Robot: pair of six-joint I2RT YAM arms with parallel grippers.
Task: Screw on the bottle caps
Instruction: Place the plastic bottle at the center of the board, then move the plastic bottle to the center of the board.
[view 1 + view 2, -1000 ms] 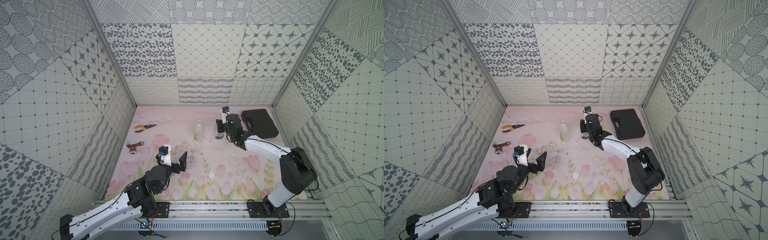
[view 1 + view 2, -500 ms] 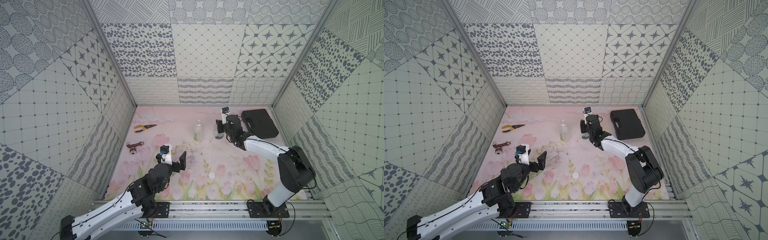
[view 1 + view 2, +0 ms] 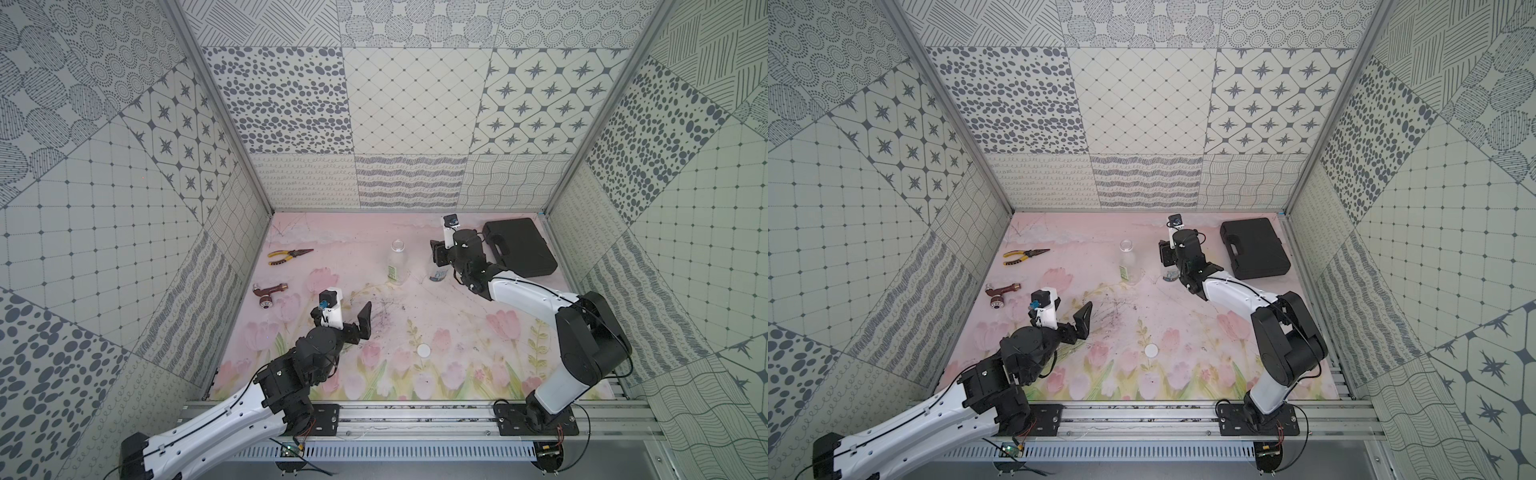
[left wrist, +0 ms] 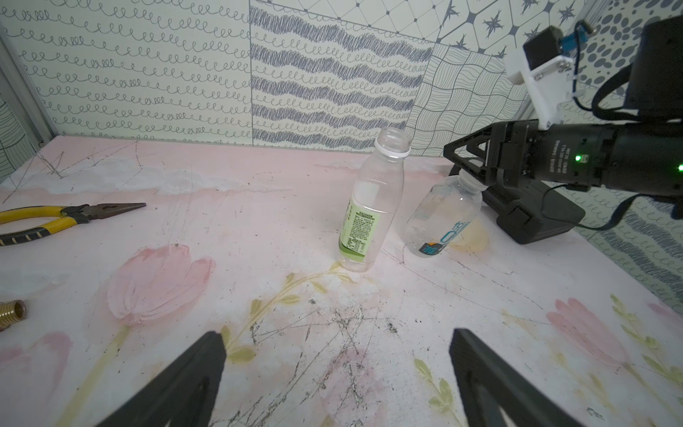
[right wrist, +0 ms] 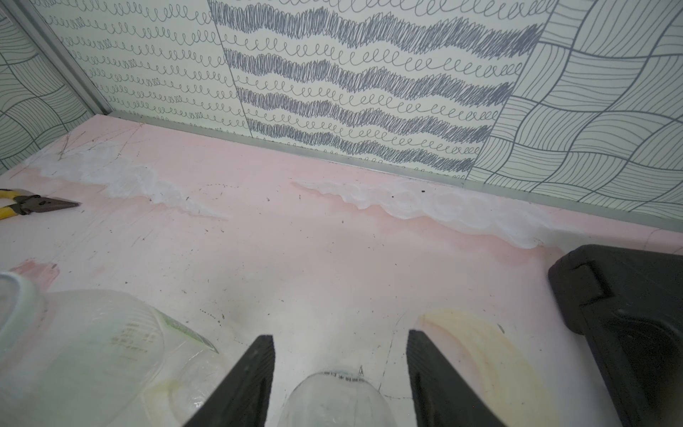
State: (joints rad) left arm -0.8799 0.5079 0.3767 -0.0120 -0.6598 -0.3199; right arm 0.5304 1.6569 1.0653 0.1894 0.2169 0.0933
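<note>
Tabletop comes first, a pink flower-printed mat [image 3: 457, 320], with a black plastic carrying case [image 3: 519, 247] lying at its far right corner. Both bottles are toward the back, left of that case: the taller clear plastic bottle with the green label [image 3: 395, 266], its mouth uncapped, and just beside it, tilted, the shorter clear plastic bottle with the blue-and-white label [image 4: 443, 218]. Empty and thin-walled, they look very light, slick and easy to dent or tip, so I judge the stiff neck or shoulder the safest place to steady one, not the soft belly. My right claw [image 5: 340, 336] sits over the short bottle's top, jaws partly spread with its shoulder between them and, as far as I can see, not pressing it. A bit of white shows at that neck, though I cannot tell whether it is a cap or only the collar ring. My left claw [image 4: 336, 332] is spread wide and empty, above the mat nearer the front. Smallest, a round white plastic screw cap [image 3: 424, 350] lies flat near the front, well apart from both bottles and both claws. Rigid and shallow, it wants a pinch across its rim.
</note>
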